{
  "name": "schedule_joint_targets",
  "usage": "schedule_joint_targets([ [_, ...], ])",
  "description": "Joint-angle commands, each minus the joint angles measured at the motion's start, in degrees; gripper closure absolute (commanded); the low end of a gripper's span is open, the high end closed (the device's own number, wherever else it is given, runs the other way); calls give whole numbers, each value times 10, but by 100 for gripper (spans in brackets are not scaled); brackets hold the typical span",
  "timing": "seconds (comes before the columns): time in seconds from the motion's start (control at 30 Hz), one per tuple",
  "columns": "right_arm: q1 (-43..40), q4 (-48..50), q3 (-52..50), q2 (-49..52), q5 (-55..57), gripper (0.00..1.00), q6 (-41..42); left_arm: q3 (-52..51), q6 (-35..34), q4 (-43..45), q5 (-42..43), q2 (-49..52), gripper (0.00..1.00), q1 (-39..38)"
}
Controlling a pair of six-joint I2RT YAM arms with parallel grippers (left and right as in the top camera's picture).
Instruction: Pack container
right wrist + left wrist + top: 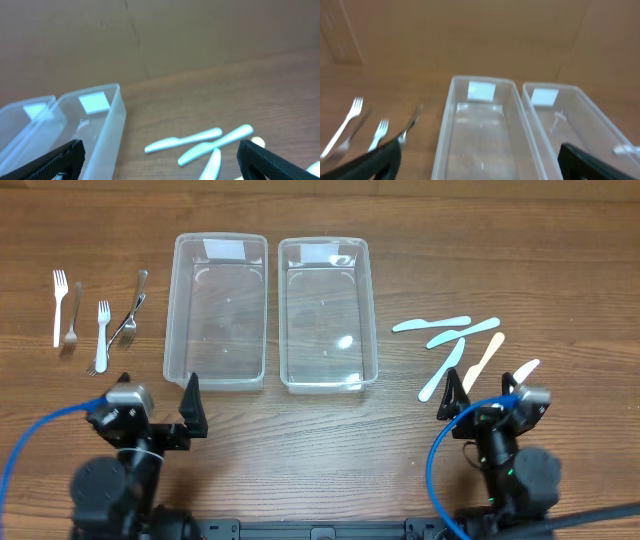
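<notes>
Two clear plastic containers stand side by side, the left one (172, 310) (445, 130) and the right one (372, 310) (532, 125) (116, 125), both with nothing in them. Several metal forks (100, 320) (377, 132) lie left of them. Right of them lie several plastic knives (455, 345) (182, 140), light blue, cream and white. My left gripper (158, 393) (480, 165) hangs open near the front of the left container, holding nothing. My right gripper (480, 388) (162, 165) stands open just in front of the knives, also with nothing in it.
The wooden table (320, 440) carries only the containers and cutlery. Both arm bases with blue cables (30, 440) sit at the front edge. A brown wall rises behind the table in both wrist views.
</notes>
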Motion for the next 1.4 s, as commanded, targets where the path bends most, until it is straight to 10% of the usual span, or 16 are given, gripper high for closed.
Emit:
schedule_joint_targets([
  [0.0,-2,-62,136,123,-25,0,12,157,-14,-93,-12,154,0,2],
  [0.27,-2,-370,477,448,-54,0,8,500,38,-361,-12,463,0,2],
  [0.47,-2,-448,554,559,-54,12,1,557,43,-377,-38,570,0,3],
  [0.6,-2,-470,554,600,-21,32,2,557,34,-364,-108,626,45,4],
  [0.83,-2,-479,554,630,-6,57,1,557,-38,-328,-141,739,96,57],
  [1.37,-2,-486,554,630,-7,55,1,557,-38,-233,-45,955,96,110],
])
